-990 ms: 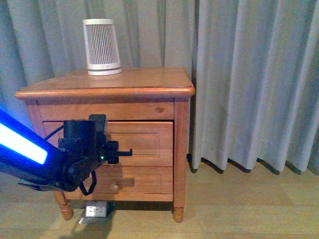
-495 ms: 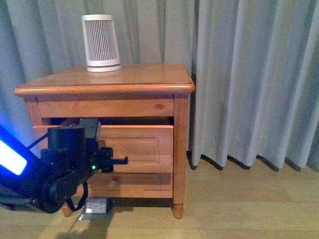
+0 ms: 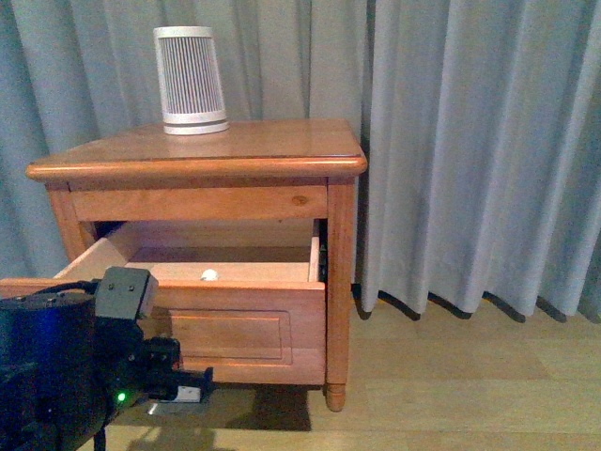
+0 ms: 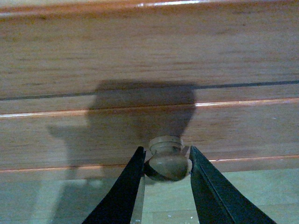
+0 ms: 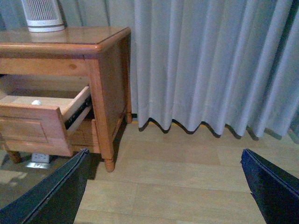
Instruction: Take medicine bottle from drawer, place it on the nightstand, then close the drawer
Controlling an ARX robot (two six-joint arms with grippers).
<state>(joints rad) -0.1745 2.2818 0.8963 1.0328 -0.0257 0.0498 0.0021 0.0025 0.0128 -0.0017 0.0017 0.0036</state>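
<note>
Curtains (image 3: 470,141) back the nightstand (image 3: 263,150), whose drawer (image 3: 235,324) the left gripper (image 4: 166,152), clamped on its knob (image 4: 167,164), holds out to bare the medicine bottle (image 3: 208,274); the right gripper (image 5: 163,153) gapes empty.

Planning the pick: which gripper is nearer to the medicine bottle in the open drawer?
Left. The left gripper clamps the knob of the drawer, in front of the medicine bottle. The right gripper hangs open over the floor, clear of the nightstand.

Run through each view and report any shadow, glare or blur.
Left wrist view: the left gripper throws a broad dark shadow on the drawer above the knob; thin glints run along the mouldings. Right wrist view: soft sheen on the nightstand top; the right gripper shows as dark silhouettes. Front view: evenly lit, shadow under the nightstand.
</note>
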